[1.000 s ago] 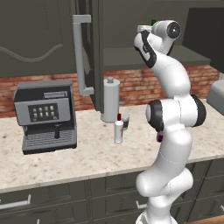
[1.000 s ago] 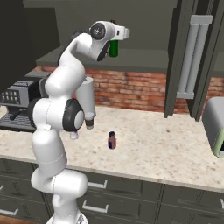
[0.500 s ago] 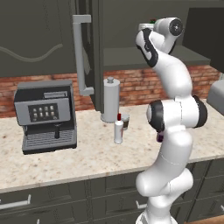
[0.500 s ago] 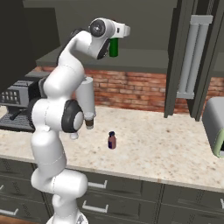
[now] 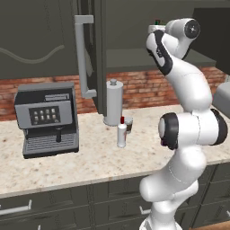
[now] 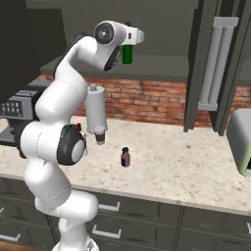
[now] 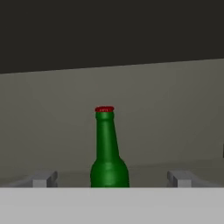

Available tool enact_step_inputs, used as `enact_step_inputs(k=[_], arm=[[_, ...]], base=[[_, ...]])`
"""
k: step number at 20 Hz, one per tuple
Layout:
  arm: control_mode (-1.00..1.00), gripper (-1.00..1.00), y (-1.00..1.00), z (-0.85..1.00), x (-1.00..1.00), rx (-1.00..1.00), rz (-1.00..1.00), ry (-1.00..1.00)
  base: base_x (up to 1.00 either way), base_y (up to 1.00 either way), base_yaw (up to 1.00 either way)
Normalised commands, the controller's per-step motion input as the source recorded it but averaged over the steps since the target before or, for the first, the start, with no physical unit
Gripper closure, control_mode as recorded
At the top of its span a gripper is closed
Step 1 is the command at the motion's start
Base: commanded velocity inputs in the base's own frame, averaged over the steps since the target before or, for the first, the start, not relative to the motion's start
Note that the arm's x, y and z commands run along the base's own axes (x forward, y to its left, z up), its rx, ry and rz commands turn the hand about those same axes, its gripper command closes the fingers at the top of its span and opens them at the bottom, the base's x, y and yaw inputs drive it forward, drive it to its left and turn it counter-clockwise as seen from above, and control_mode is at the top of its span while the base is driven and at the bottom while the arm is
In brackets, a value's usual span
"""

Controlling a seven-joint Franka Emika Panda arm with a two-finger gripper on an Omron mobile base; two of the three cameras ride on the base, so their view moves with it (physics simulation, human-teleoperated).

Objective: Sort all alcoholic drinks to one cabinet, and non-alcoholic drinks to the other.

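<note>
With my claw (image 7: 112, 180) spread wide around the green bottle (image 7: 109, 151) standing upright on the cabinet shelf (image 7: 175, 131) between its fingertips, I judge a sideways withdrawal could topple it.

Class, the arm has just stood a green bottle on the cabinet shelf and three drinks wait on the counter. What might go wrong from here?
1. The open gripper flanks the slim dark-green glass bottle; a sideways retreat might topple it.
2. The white bottle with red cap stands close beside the paper coffee cup and tall white paper towel roll; grasping it may knock them.
3. The tiny purple bottle could slip from the gripper.
</note>
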Motion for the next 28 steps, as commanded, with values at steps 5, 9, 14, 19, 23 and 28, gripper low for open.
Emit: enact_step_inputs(k=[5,9,14,19,23,28], arm=[[-1.00,-1.00,0.00,0.00,-0.78,0.00,0.00,-0.07],[-1.00,-1.00,0.08,-0.01,-0.84,-0.01,0.04,-0.05],[-1.00,-1.00,0.22,-0.09,-0.80,-0.02,0.08,-0.03],[-1.00,-1.00,0.24,-0.07,-0.64,-0.03,0.07,0.00],[-1.00,-1.00,0.23,-0.11,-0.59,-0.05,0.07,0.07],[-1.00,-1.00,0.23,-0.16,-0.58,-0.07,0.07,0.12]], base=[[0.00,0.00,0.00],[0.00,0.00,0.00],[0.00,0.00,0.00],[0.00,0.00,0.00],[0.00,0.00,0.00],[0.00,0.00,0.00]])
